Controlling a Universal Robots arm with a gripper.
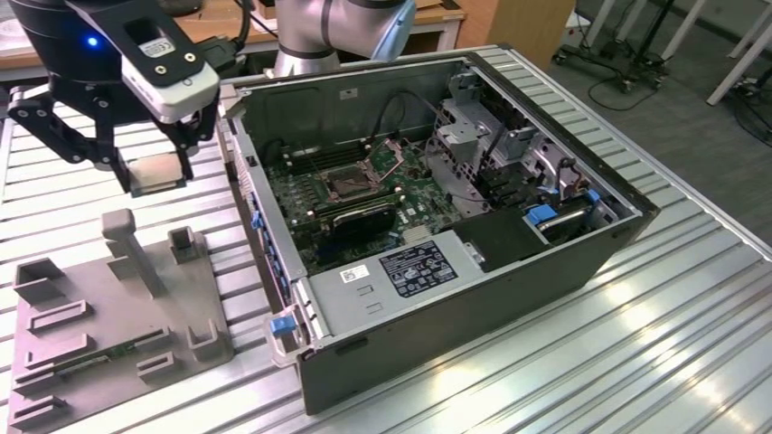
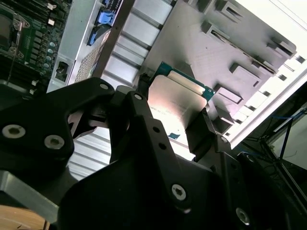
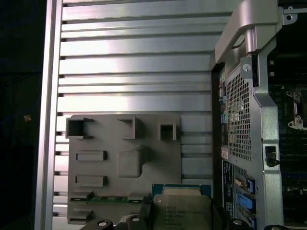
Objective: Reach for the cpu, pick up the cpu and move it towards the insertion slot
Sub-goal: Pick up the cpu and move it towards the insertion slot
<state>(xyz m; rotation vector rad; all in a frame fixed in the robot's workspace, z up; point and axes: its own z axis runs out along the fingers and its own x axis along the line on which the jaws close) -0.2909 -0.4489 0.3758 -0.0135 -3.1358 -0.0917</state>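
- In the exterior view, one grey fixture plate (image 1: 108, 307) lay on the slatted table (image 1: 675, 344) at the far left. A single green circuit strip (image 1: 103, 357) sat in one of its recesses.
- At 12 o'clock from that plate hung the one gripper (image 1: 155, 170). Its two fingers were clamped narrow on opposite edges of the one cpu (image 1: 159, 178), and the chip was held flat, clear of the plate as far as I could judge.
- Both wrist views showed the pale chip face (image 2: 175, 103) (image 3: 181, 206) gripped between the dark fingers.
- The pickup looked done, and the carry towards the socket appeared to be the step in hand.
- At about 3 o'clock from the gripper stood one open computer case (image 1: 483, 289).
- The one insertion slot (image 1: 350, 185) sat on the green board inside the case, well apart from the chip. Reaching it would call for clearing the near case wall while keeping the chip level.
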